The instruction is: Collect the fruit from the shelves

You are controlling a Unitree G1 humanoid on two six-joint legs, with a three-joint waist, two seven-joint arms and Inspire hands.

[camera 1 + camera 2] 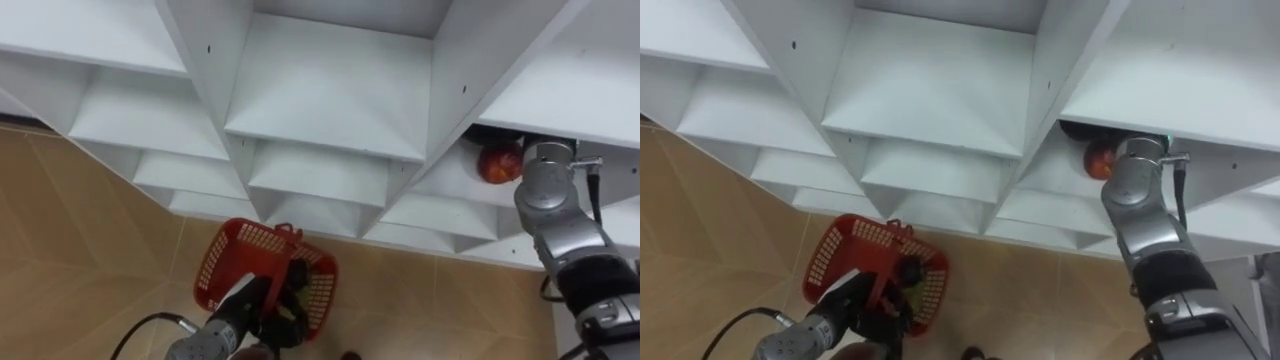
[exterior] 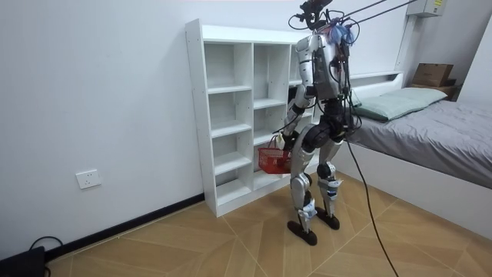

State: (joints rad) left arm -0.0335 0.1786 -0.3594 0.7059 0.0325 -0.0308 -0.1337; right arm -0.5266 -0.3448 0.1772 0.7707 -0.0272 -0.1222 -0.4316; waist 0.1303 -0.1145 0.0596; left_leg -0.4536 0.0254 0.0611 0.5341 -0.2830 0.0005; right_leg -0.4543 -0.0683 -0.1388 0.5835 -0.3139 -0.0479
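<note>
A red plastic basket (image 1: 238,258) hangs low in front of the white closet (image 1: 330,100), and my left hand (image 1: 262,300) is curled round its handle. A round red fruit (image 1: 498,163) lies on a shelf in the closet's right column. My right arm (image 1: 548,205) reaches up into that compartment, its wrist right beside the fruit. The shelf board above hides the hand's fingers. In the room view I stand upright facing the closet, with the basket (image 2: 273,159) at thigh height.
The closet's other compartments (image 1: 330,160) hold nothing I can see. A wood-pattern floor (image 1: 70,230) lies below the shelves. A bed (image 2: 430,127) stands close behind me on the room view's right.
</note>
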